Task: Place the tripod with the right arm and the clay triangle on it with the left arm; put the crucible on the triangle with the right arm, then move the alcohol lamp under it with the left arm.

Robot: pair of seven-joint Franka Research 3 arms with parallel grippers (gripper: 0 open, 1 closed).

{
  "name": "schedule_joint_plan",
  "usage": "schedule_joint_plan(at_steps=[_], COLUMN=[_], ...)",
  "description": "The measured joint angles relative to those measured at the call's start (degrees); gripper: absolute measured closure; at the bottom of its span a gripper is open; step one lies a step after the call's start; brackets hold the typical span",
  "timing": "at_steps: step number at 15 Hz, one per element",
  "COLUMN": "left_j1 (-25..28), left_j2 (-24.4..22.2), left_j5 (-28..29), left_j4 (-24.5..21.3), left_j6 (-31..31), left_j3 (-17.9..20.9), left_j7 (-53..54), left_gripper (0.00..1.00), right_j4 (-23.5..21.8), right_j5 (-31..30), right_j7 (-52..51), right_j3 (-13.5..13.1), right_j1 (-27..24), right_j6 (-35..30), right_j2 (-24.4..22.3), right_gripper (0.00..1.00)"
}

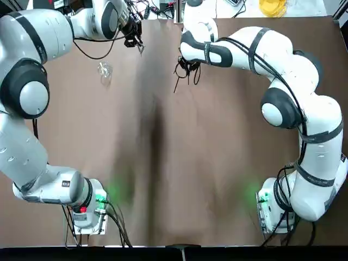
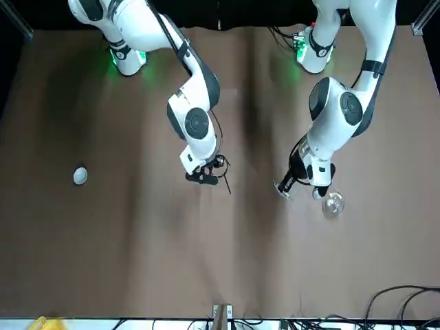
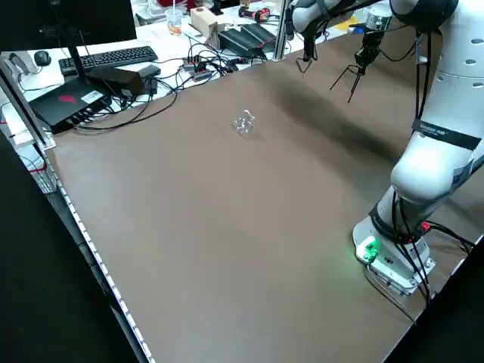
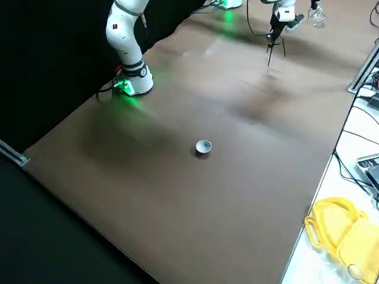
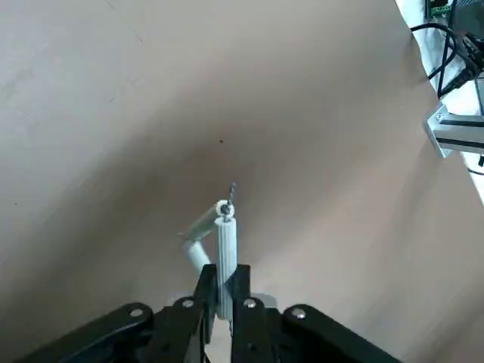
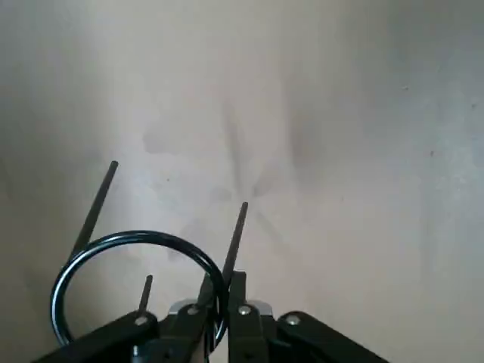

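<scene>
My right gripper (image 1: 187,66) is shut on the ring of the black wire tripod (image 6: 136,283), whose legs (image 1: 176,84) hang toward the brown table at the far middle. My left gripper (image 1: 133,41) is shut on the white clay triangle (image 5: 225,234), held off the table a little left of centre. The clear glass alcohol lamp (image 1: 104,72) stands on the table just nearer than the left gripper and close beside it in the front view (image 2: 333,204). The small white crucible (image 2: 80,176) sits alone far off on the robot's right side and also shows in the right side view (image 4: 203,147).
Cables, a keyboard (image 3: 106,57) and boxes crowd the bench beyond the table's far edge. A yellow object (image 4: 340,231) lies off the table's edge on the crucible's side. The arm bases (image 1: 87,209) stand at the near corners.
</scene>
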Motion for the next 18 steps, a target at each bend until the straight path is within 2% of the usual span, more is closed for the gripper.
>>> schedule_joint_plan(at_steps=[6,12,13,18], left_j1=[-0.01,0.01,0.03,0.14], left_j2=[0.04,0.08,0.10,0.17], left_j5=[0.00,0.00,0.00,0.00], left_j4=[0.07,0.59,0.64,1.00], left_j6=[0.00,0.00,0.00,0.00], left_j3=[0.00,0.04,0.05,0.09], left_j7=[0.00,0.00,0.00,0.00], left_gripper=[0.87,0.87,0.87,0.87], right_j4=[0.01,0.13,0.19,0.73], right_j5=[0.00,0.01,0.01,0.03], right_j7=[0.01,0.01,0.01,0.01], right_j3=[0.00,-0.03,-0.05,-0.32], right_j1=[0.92,0.94,0.94,0.85], right_j6=[1.63,1.82,1.85,3.47], right_j2=[1.26,1.44,1.44,1.44], right_gripper=[0.92,0.87,0.83,0.41])
